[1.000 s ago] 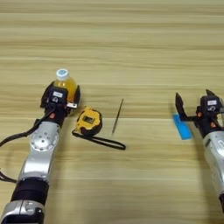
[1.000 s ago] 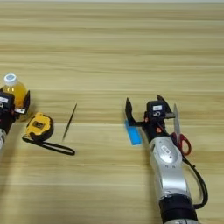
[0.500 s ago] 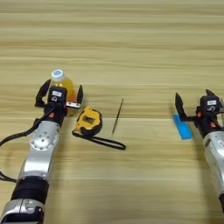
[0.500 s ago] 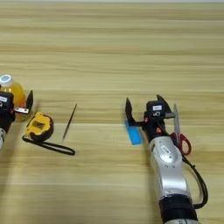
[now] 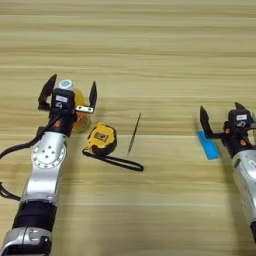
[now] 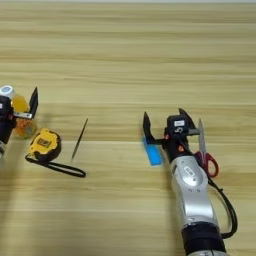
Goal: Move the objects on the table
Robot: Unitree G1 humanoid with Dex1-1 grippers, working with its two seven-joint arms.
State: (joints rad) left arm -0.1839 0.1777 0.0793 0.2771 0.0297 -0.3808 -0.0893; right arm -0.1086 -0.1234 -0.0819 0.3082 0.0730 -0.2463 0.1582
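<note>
A small orange-juice bottle with a white cap stands at the left of the table. My left gripper is open, one finger on either side of the bottle and clear of it. Just to its right lie a yellow-black tape measure with its black strap and a thin dark stick. At the right, a flat blue bar lies on the wood. My right gripper is open over the bar's far end, holding nothing.
Red-handled scissors lie right beside the right arm. A black cable trails along that arm. Bare planks fill the far half of the table.
The left gripper's fingers have spread wide apart from the bottle's sides, and the hand has risen slightly. The right arm and the other things have not moved.
</note>
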